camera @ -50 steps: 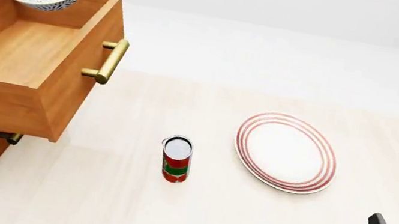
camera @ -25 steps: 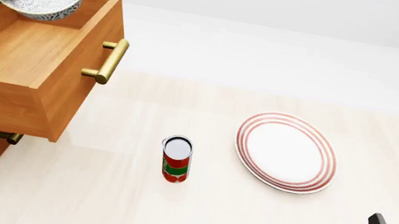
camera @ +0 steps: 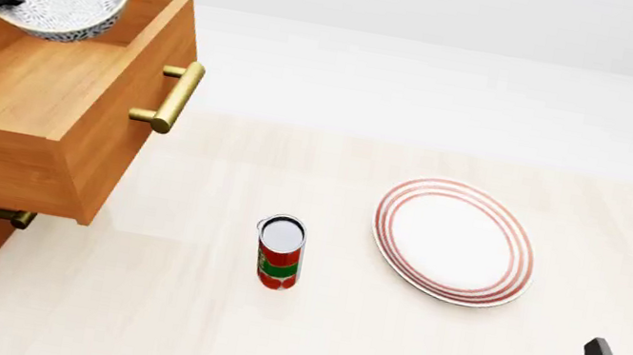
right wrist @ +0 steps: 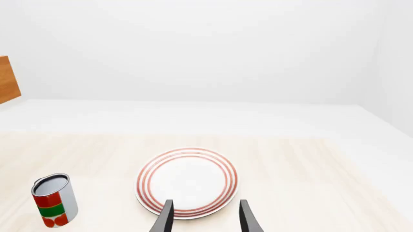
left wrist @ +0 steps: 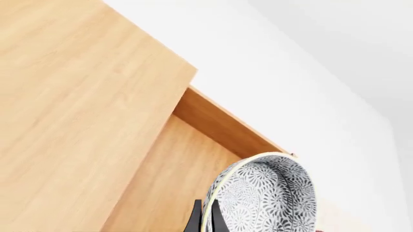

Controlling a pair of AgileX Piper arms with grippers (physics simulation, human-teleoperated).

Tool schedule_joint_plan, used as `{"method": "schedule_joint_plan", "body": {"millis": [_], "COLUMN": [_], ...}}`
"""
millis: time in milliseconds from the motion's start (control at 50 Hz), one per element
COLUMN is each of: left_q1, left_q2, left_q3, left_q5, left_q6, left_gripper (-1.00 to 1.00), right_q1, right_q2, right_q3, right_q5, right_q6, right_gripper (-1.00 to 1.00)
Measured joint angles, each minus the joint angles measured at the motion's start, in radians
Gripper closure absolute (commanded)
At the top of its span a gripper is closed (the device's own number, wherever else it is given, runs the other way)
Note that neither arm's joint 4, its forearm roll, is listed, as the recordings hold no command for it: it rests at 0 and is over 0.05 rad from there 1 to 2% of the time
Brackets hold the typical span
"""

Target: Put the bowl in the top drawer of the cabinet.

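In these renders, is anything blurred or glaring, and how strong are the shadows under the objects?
Front view: sharp everywhere, no glare; the tin can and the plate cast only faint soft shadows on the table. Left wrist view: the bowl and the top drawer are crisp, evenly lit. Right wrist view: flat white light, no blur, and the far background washes out to white.

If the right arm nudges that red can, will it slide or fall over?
The can stands upright and is taller than it is wide, so a push near its top would probably tip it. Once down, its round side would likely roll, perhaps toward the plate. A low push seems safer for sliding.
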State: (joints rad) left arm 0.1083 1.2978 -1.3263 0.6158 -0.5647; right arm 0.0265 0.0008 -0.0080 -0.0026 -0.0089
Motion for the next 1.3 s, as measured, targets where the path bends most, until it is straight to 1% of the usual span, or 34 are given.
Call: {"method": "schedule_joint_plan", "body": {"millis": [380,940,1300], "left_q1": [0.028,0.032,0.041], "left_q2": [0.001,0.035,0.051], "left_q3": [0.007,-0.001,0.032], "left_q5": [0.009,0.016,-0.001], "left_q6": [0.022,0.054,0.067], "left_gripper": [1.0,1.0,1.0], "right_q1": [0.0,0.0,0.0], "right_q2": [0.0,0.0,0.0], "right_q3": [0.0,0.0,0.0], "right_q5": [0.0,0.0,0.0], "right_q6": [0.0,0.0,0.0], "right_gripper": [-1.0,-1.0,-1.0]}}
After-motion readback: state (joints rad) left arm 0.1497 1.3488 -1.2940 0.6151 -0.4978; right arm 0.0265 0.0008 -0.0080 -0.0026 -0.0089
